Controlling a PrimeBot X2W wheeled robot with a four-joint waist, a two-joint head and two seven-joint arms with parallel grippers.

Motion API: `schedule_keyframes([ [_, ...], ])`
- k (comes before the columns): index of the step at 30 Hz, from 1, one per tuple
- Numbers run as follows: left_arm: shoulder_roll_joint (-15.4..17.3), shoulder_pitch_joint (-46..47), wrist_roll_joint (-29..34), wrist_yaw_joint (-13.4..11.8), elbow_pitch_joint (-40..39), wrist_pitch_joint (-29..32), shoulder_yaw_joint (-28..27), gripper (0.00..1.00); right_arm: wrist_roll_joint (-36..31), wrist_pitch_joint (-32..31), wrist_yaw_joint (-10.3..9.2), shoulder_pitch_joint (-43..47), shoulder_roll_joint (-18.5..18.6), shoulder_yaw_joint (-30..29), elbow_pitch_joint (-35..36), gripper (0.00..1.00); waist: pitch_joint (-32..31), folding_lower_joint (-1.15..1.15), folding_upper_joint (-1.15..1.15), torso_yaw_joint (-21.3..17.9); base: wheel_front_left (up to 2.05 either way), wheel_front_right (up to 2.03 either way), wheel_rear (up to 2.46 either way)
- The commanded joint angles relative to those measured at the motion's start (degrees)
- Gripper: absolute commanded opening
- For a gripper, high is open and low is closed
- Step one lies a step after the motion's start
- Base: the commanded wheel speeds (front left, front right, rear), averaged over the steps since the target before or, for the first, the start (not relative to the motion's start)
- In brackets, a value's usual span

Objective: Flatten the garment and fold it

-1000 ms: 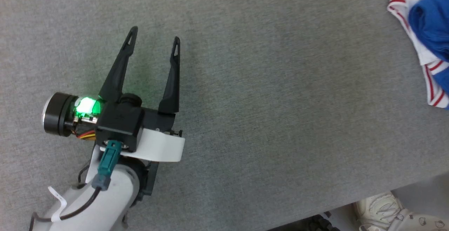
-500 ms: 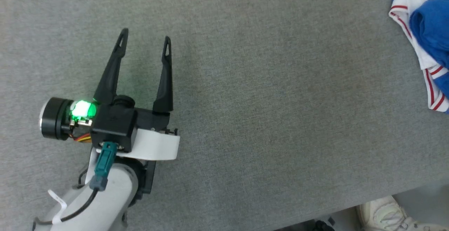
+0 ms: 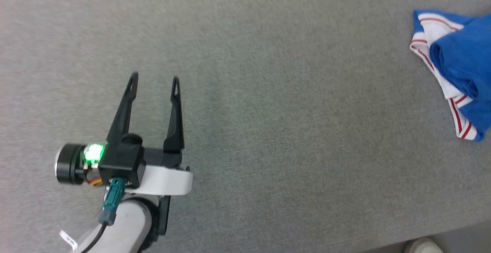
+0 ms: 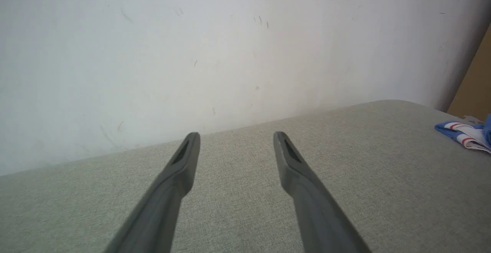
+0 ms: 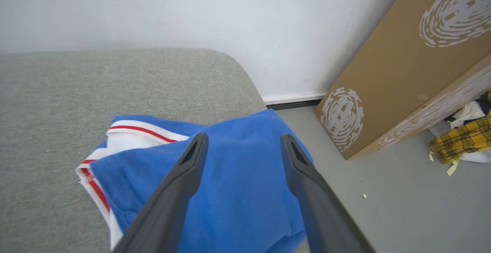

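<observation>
Royal-blue jersey T-shirt with white sleeves and red-striped trim (image 3: 460, 61) folded into a bundle at right edge of frame.
Sits on grey fabric worktop (image 3: 268, 130), well apart from left claw (image 3: 155, 77) at lower left, spread wide, empty. Over the blue cloth, right claw (image 5: 243, 136) spread wide, gripping nothing. Probably light, limp, slippery: pinch striped hem or shoulder seam.
</observation>
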State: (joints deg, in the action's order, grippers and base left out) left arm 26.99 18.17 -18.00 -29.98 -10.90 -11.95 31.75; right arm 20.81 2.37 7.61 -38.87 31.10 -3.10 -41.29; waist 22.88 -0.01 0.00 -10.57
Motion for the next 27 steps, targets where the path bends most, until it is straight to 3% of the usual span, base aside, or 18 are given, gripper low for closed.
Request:
schedule_keyframes([
  [1,-0.21,-0.79,-0.31,-0.30,0.28,-0.36,-0.22,1.00,0.32,0.34,-0.12,1.09,-0.31,-0.09,0.66,1.00,-4.49,0.01,0.00,3.08,0.00,0.00,0.00],
  [7,-0.86,-5.12,-2.66,-0.06,2.18,-1.78,-0.83,1.00,1.66,0.69,-0.12,12.12,-4.36,-3.51,11.27,1.00,-10.50,0.01,0.00,6.10,0.00,0.00,0.00],
  [13,-0.46,-9.48,-4.68,-0.20,3.56,-2.54,-2.89,1.00,-2.20,-0.17,-0.12,22.04,-10.86,-7.12,23.46,1.00,-14.81,0.01,0.00,7.98,0.00,0.00,0.00],
  [18,-1.14,-12.22,-5.56,-0.51,3.25,-2.89,-4.87,1.00,-5.88,-1.39,-0.12,27.84,-16.54,-6.53,32.25,1.00,-17.42,0.01,0.00,9.00,0.00,0.00,0.00],
  [27,-2.23,-14.90,-5.52,4.24,2.44,-3.03,-7.21,1.00,-10.82,-0.95,-0.12,34.34,-23.56,-3.37,41.12,1.00,-21.05,0.01,0.00,10.91,0.00,0.00,0.00],
])
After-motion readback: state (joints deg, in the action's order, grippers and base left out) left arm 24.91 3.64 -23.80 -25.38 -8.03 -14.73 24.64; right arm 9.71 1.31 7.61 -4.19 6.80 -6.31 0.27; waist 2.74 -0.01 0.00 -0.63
